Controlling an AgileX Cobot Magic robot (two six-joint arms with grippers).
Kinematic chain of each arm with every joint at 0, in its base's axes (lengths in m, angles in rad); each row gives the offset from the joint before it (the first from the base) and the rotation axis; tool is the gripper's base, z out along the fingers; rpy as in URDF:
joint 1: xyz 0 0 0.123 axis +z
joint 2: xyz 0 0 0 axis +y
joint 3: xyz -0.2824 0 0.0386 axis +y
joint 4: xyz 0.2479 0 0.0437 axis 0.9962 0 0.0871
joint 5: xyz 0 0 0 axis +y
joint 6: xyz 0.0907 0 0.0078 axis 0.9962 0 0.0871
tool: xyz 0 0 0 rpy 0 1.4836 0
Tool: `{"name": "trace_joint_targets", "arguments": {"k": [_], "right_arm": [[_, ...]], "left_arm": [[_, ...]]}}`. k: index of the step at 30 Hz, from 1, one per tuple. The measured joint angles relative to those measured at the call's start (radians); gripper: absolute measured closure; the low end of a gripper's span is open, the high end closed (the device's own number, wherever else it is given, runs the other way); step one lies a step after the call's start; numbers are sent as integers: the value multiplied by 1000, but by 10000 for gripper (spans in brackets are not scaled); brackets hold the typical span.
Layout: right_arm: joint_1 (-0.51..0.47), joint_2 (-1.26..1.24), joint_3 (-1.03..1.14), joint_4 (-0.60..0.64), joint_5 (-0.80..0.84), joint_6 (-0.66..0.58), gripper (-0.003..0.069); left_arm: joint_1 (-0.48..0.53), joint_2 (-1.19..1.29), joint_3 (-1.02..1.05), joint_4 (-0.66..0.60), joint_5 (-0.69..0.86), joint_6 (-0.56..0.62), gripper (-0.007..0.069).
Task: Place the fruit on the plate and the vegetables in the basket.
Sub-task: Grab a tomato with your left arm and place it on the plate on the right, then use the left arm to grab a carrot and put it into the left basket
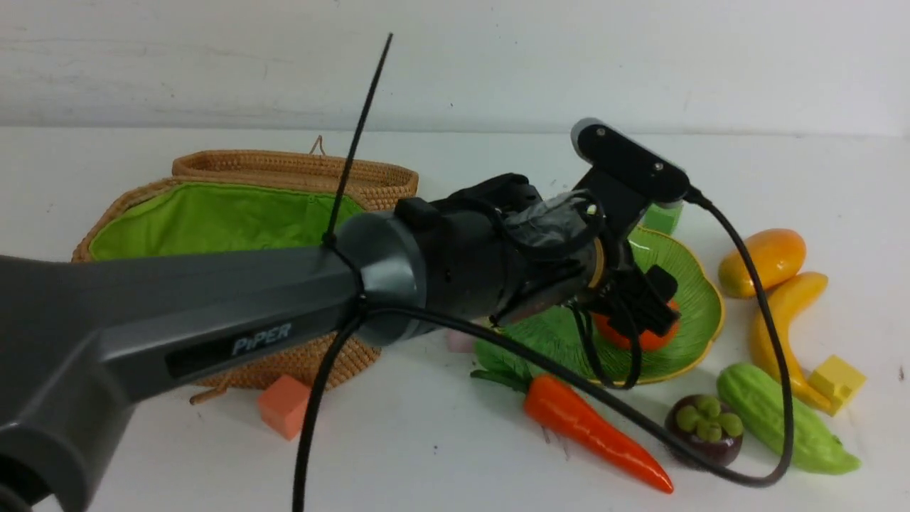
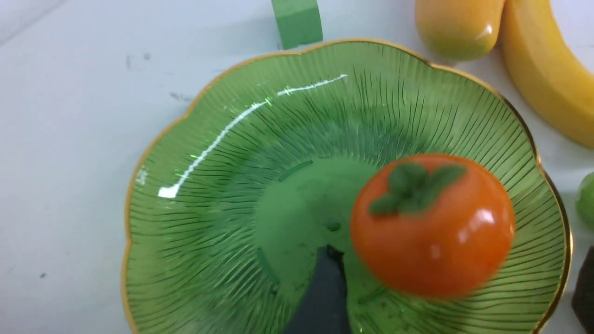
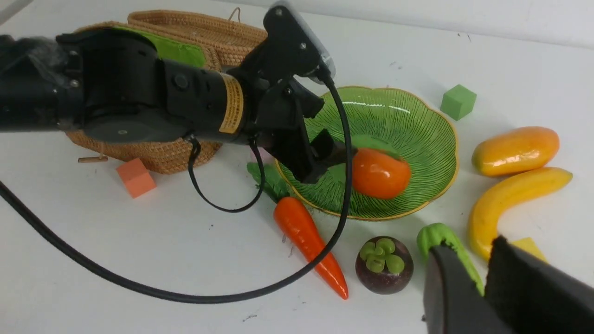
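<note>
The wicker basket [image 1: 284,165] stands open at the far left with no toy showing on its visible lining. The left gripper [image 3: 320,157] reaches out over the green plate [image 1: 686,274]. Its jaws stand apart and clamp nothing. One finger [image 2: 325,297] hangs just beside the persimmon [image 2: 431,227], which sits leaf cap up in the plate's hollow, on the side away from the basket. It looks hard, light and glossy, so probably slippery and apt to roll. The best hold is likely across its widest girth, under the cap. The carrot [image 1: 597,430] lies on the worktop [image 1: 426,455], its leafy top by the plate's near rim. Further right lie the mangosteen [image 1: 705,430] and the gourd [image 1: 782,419], with the mango [image 1: 764,262] and banana [image 1: 785,320] beyond them. The right gripper [image 3: 478,269] is held high, well away from the gourd, its jaws only slightly apart and empty.
</note>
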Motion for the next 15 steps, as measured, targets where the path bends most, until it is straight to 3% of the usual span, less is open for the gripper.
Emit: {"name": "trace_joint_targets", "arguments": {"k": [3, 10, 12, 15], "right_arm": [[0, 0, 0, 12, 2, 0, 520], [0, 0, 0, 101, 93, -38, 520], [0, 0, 0, 136, 121, -59, 520], [0, 0, 0, 185, 168, -90, 520]], "left_arm": [[-7, -50, 0, -27, 108, -1, 72], [-93, -235, -1, -165, 538, 99, 593], [-114, -257, -2, -194, 617, 154, 638], [-144, -274, -3, -242, 709, 289, 638]]}}
